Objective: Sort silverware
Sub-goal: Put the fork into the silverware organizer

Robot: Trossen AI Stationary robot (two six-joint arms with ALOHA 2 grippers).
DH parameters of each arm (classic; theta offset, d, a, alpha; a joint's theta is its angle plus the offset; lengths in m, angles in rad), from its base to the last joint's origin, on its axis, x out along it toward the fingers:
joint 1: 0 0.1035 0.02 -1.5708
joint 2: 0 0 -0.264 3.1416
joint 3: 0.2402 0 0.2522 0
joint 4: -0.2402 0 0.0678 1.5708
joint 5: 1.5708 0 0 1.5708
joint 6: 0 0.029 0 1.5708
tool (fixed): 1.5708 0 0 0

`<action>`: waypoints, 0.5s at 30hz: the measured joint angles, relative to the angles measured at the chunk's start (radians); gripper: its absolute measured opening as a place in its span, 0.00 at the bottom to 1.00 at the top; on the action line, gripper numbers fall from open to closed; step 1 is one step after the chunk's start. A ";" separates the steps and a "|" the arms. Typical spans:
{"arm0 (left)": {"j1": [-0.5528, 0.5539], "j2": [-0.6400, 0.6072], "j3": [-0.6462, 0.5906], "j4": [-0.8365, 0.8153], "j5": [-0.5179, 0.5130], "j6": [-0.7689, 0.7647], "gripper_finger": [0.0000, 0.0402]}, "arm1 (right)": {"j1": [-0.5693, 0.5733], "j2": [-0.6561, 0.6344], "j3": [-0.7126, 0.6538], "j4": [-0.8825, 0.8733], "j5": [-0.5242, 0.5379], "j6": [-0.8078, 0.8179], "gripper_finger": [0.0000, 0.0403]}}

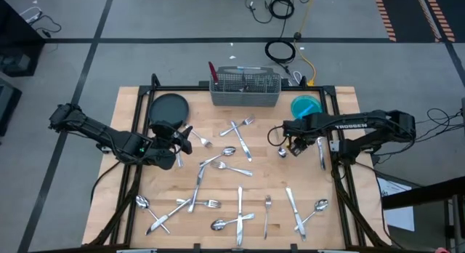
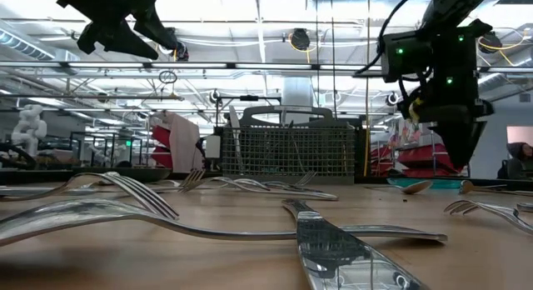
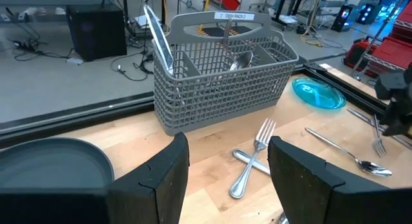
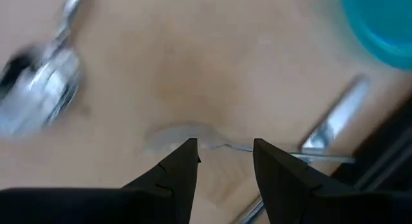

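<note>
Reaching inward from the right edge, right gripper (image 1: pixel 282 146) tipped down, jaws parted over a fork (image 4: pixel 180 135); left gripper (image 1: pixel 186 139) raised near the left edge, jaws wide, empty.

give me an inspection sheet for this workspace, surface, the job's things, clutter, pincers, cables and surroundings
Surface: wooden table, bare patches between items.
Job's things: silverware scattered flat across the table; a few pieces already stand in the wire-mesh caddy.
Clutter: dark round plate at back left, blue plate at back right.
Pincers: left pincer open, raised near the dark plate; right pincer open, pointing down over a fork.
Cables: coiled black cable and yellow cable on the floor behind.
Surroundings: grey floor, lab racks beyond.
</note>
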 joint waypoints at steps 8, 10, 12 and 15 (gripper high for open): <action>0.000 0.000 0.000 0.005 0.028 0.002 0.53 | 0.000 0.000 0.000 0.005 0.008 0.385 0.35; 0.000 0.000 0.000 0.005 0.031 0.004 0.53 | 0.009 0.000 0.000 0.014 -0.003 0.406 0.35; 0.000 0.000 0.000 0.004 0.031 0.005 0.53 | 0.032 0.000 0.000 0.037 -0.007 0.344 0.35; 0.000 0.000 0.000 0.003 0.031 0.005 0.53 | 0.076 0.000 0.000 0.053 0.003 0.332 0.35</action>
